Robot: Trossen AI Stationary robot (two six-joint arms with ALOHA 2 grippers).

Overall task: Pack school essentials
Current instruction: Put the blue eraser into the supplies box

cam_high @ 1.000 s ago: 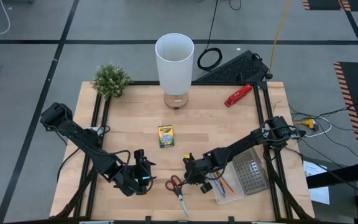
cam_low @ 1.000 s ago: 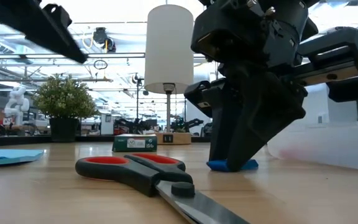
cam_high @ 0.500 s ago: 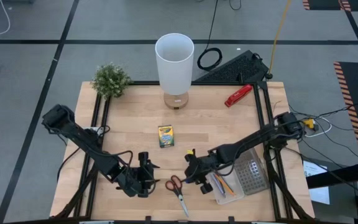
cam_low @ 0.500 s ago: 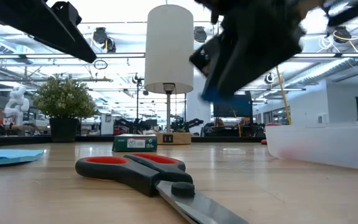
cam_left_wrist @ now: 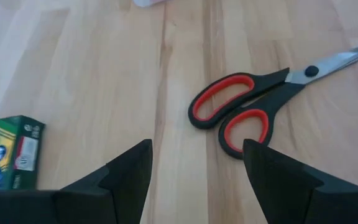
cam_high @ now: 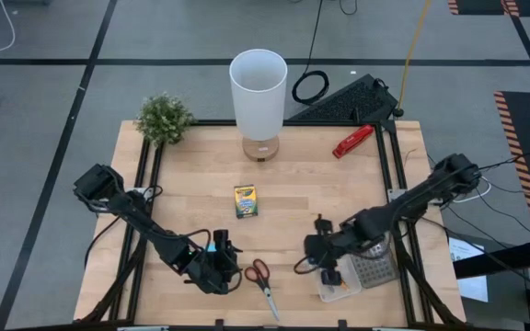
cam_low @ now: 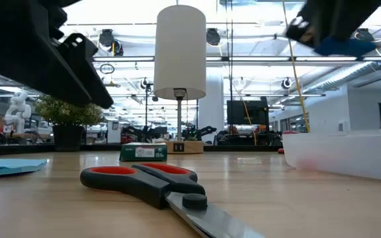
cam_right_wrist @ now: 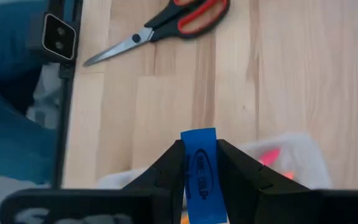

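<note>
Pinched flat between the right tool's [cam_right_wrist: 199, 163] closed tips, the small blue eraser [cam_right_wrist: 199, 175] is judged light, rubbery, best held mid-length

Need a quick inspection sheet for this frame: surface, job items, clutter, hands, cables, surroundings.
Surface: wooden table, dry, unmarked.
Job's things: crayon box mid-table; scissors flat near front edge; blue eraser in right hand; clear case holding pencils.
Clutter: lamp, plant, red stapler along back.
Hands: left hand open beside scissors; right hand shut on eraser above case.
Cables: black coil behind table.
Surroundings: nothing seen.
</note>
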